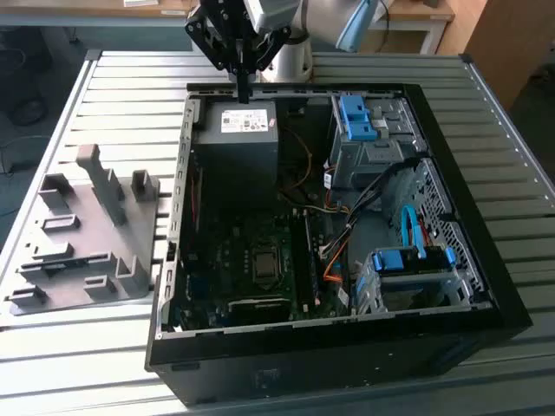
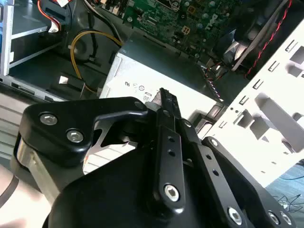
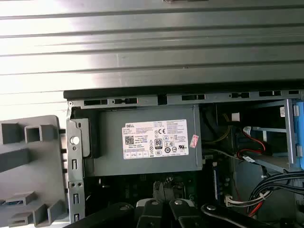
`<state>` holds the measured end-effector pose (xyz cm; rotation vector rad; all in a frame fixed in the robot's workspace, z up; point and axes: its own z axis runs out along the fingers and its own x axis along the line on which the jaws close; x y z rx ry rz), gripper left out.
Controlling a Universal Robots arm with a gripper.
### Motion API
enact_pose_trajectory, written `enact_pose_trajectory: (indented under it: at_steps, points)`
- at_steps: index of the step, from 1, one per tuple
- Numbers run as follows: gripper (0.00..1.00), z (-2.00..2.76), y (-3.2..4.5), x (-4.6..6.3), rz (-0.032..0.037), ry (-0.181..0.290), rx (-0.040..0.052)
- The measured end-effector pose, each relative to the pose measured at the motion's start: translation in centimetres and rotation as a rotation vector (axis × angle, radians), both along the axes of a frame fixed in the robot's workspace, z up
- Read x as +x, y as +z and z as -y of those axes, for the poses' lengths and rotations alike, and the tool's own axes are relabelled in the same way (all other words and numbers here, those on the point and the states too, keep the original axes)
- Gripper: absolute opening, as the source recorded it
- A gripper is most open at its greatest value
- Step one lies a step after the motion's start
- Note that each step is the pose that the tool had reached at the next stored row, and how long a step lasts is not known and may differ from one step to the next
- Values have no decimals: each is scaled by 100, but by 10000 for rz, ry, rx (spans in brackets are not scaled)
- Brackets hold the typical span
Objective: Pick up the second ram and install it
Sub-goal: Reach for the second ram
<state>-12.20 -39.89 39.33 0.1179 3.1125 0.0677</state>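
Gripper (image 1: 244,97) hangs over the power supply (image 1: 236,139), jaws pressed together and empty, ram (image 3: 8,203) apparently sitting in the motherboard slots, so come down shut and it'll knock the power supply, not the ram

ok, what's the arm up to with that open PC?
A Universal Robots arm is working over an open PC case lying on a slatted table. Its end effector is shut, with nothing visibly held, and hangs just above the power supply at one end of the case. The grey slotted tray sits on the table beside the case, on the exterior view's left.
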Motion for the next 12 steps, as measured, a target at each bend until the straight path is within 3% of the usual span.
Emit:
enact_pose_trajectory:
  at_steps: [12]
  points:
    - [10, 0, 0, -59, 0, 1, 0]
